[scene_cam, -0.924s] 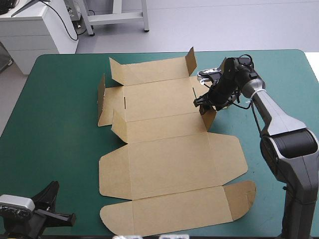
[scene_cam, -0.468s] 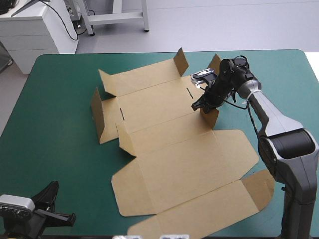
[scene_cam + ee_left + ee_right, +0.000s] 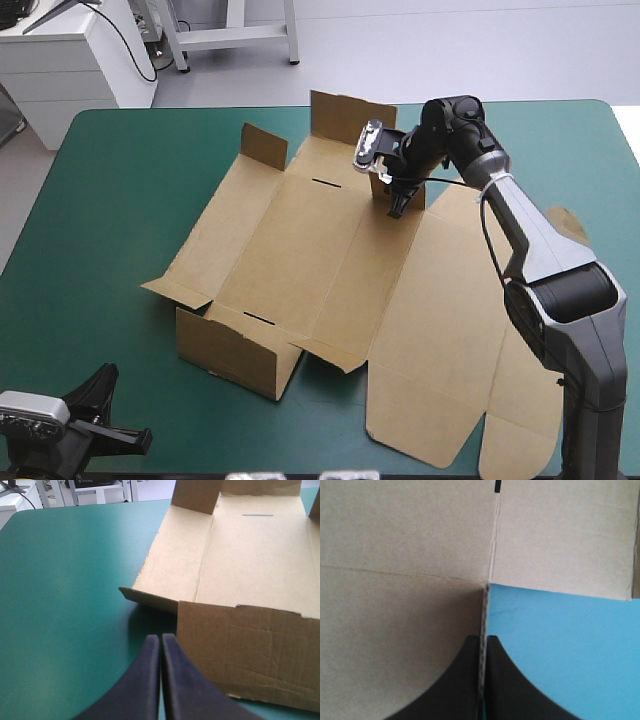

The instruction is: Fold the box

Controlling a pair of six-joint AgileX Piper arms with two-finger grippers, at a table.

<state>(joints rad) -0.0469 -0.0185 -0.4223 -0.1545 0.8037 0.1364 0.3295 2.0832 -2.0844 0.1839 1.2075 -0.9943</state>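
- Two grippers, one load: your right gripper is pinched on an upright flap at the far side of the box, the board's edge showing between its black fingers
- Your left gripper is closed to a point with nothing in it, low over the teal-green cover by the table's near-left corner
- You'll find the box skewed across the middle of the table (mostly flat), one wall raised at its near-left end, the rest of the sheet reaching the near-right edge
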